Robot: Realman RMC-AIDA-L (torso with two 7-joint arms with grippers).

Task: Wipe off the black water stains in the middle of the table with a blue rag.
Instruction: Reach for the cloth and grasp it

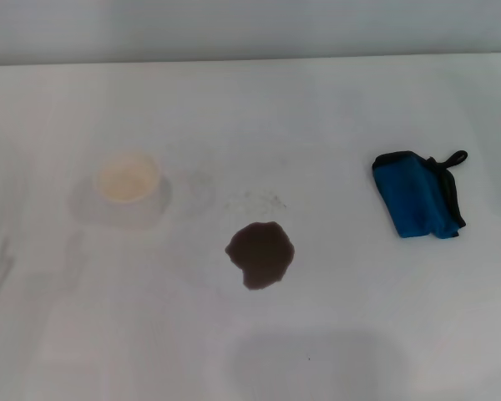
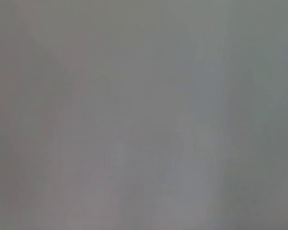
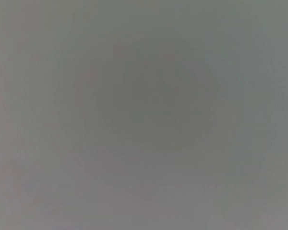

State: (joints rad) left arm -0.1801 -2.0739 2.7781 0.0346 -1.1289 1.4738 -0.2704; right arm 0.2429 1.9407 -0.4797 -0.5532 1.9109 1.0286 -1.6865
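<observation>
White and smooth, the large plain tabletop (image 1: 334, 117) fills the head view, with the dark brown-black lobed liquid blotch (image 1: 260, 254) lying flat near its middle. To the blotch's right and well apart from it lies the small folded bright-blue rag with black edging and a thin black loop (image 1: 417, 195), while a white paper cup (image 1: 128, 180) stands to its left. Neither gripper appears in any view, and both wrist views give only a blank grey surface, the left pincer is open and the right one part open, but what either holds cannot be told.
</observation>
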